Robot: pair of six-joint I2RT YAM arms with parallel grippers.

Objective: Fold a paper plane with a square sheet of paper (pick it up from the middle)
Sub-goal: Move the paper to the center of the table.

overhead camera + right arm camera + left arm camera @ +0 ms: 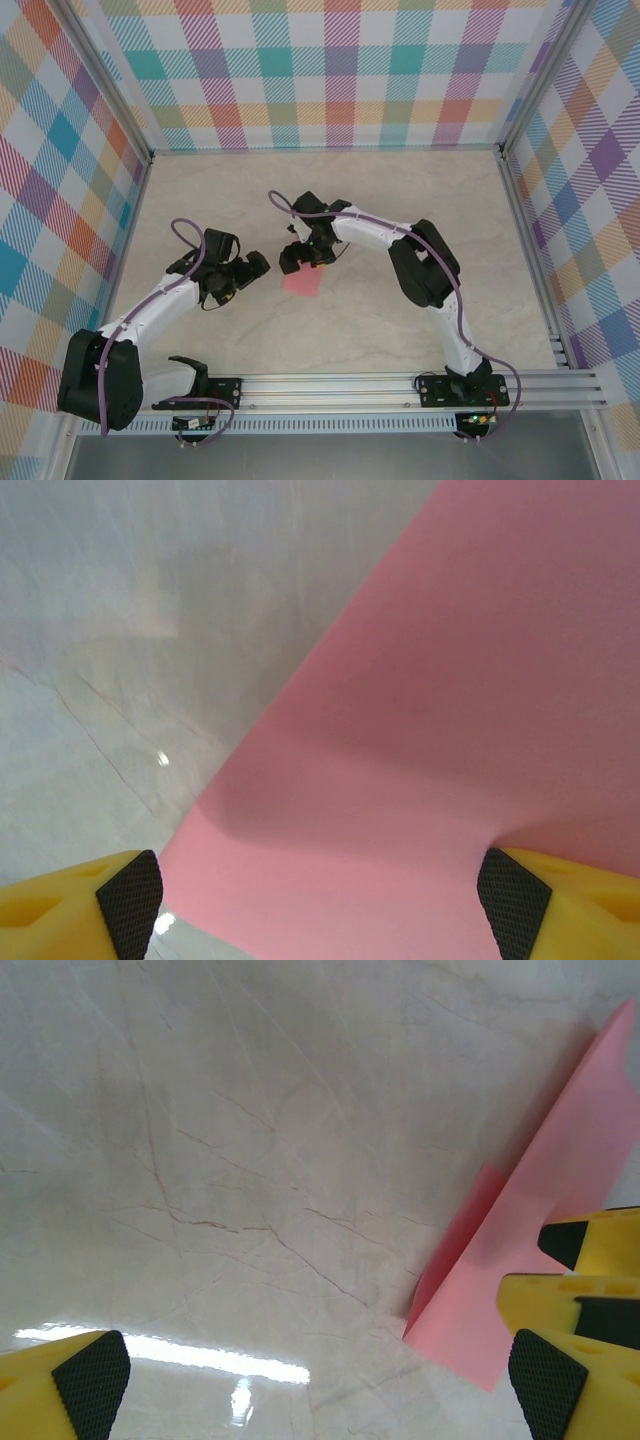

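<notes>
The square sheet of paper [302, 283] lies salmon-pink on the marble table, partly folded. In the left wrist view the paper [560, 1170] has one darker flap lifted off the table at its near edge. My right gripper [300, 258] hangs low over the sheet's far side, open. Its fingertips [130, 900] straddle the paper [420, 730], which spans the gap between them, and the right pad meets the paper's surface. My left gripper [252, 268] stands open just left of the sheet, over bare table. Its pads [90, 1385] hold nothing.
The marble tabletop [400, 200] is walled by plaid panels at the left, back and right. A metal rail [350, 385] with both arm bases runs along the near edge. The right gripper's yellow fingers [590, 1245] reach onto the paper in the left wrist view.
</notes>
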